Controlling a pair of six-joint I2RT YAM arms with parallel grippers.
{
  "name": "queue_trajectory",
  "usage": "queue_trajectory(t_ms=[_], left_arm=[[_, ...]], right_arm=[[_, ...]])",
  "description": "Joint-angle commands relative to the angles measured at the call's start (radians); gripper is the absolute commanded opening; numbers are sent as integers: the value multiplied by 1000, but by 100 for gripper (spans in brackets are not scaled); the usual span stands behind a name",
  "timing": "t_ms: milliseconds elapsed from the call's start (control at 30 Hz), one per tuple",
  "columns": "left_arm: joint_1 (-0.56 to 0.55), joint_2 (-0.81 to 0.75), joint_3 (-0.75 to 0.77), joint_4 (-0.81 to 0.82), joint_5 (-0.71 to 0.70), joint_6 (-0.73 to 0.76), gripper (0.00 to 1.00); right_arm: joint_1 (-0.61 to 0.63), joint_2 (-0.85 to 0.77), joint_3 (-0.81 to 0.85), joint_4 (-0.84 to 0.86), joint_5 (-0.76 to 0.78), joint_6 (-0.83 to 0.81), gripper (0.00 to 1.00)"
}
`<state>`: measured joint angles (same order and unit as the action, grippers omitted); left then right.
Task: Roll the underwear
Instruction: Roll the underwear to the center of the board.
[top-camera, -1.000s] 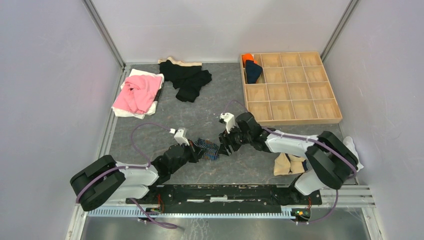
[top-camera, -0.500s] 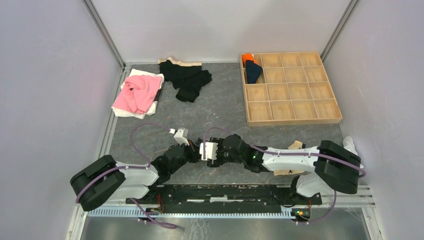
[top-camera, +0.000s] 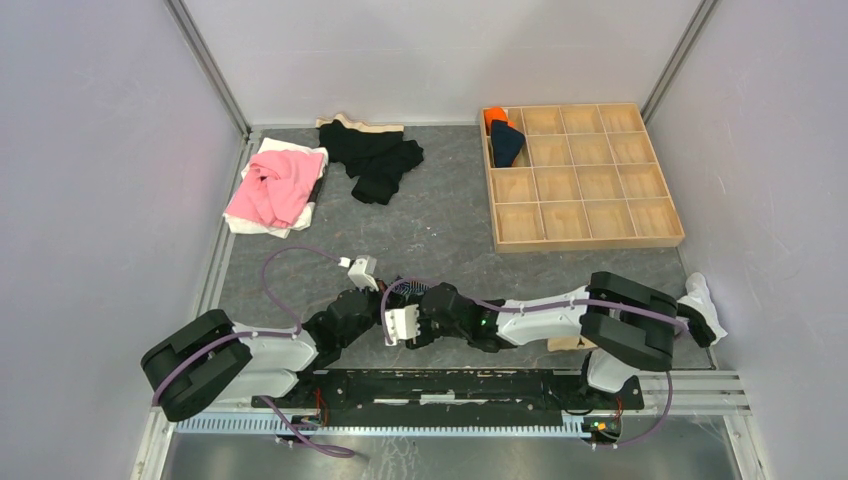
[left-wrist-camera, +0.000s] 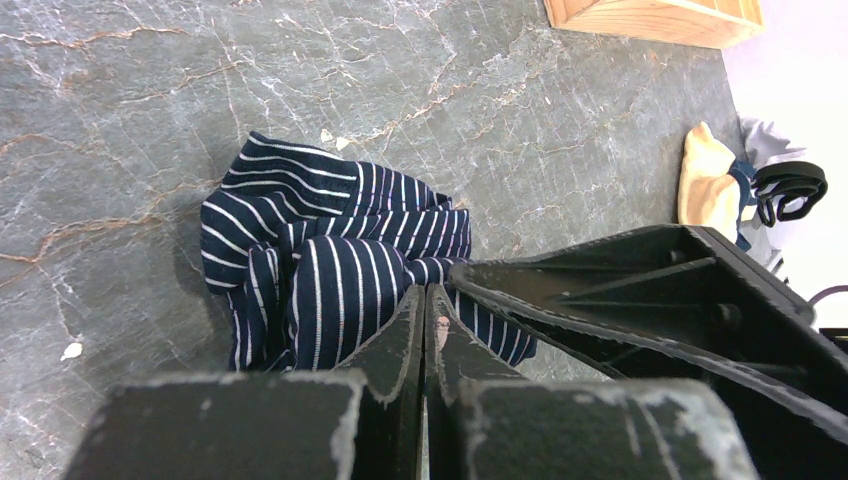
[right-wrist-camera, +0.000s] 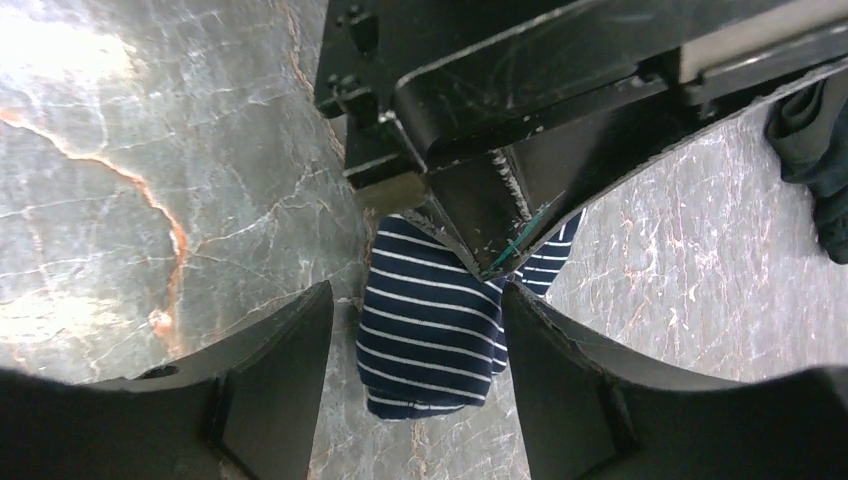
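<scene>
**Both grippers meet at the striped briefs near the front edge**

A grey marbled table (top-camera: 440, 230) sits between pale walls. Towards its near edge, between the two arm bases, lie the navy striped briefs (left-wrist-camera: 330, 270), bunched in loose folds flat on the stone. From above they are mostly hidden under the two wrists.

The left gripper (left-wrist-camera: 424, 300) has its fingers pressed tight together, the tips touching one edge of the cloth. Whether a fold is nipped between them cannot be told.

The right gripper (right-wrist-camera: 418, 300) faces it from the opposite side, fingers spread wide with the briefs lying between them and the left fingertips just beyond.

At the far right stands a wooden compartment tray (top-camera: 590, 243). A pink garment (top-camera: 275, 185) and black garments (top-camera: 375, 160) lie at the far left.
</scene>
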<state>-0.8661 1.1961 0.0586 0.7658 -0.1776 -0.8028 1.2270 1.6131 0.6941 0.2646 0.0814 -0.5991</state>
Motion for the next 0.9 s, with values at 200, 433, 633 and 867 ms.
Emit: queue_trajectory(t_ms=[200, 433, 633, 867], left_arm=[[6, 43, -35, -168, -47, 10, 2], [9, -34, -26, -185, -35, -41, 2], [9, -352, 17, -457, -139, -108, 2], [9, -821, 23, -835, -269, -144, 2]], right_arm=[[4, 83, 36, -13, 142, -74, 49], [2, 97, 56, -68, 115, 2, 25], [-14, 93, 52, -108, 8, 100, 4], [-99, 97, 71, -132, -260, 277, 0]])
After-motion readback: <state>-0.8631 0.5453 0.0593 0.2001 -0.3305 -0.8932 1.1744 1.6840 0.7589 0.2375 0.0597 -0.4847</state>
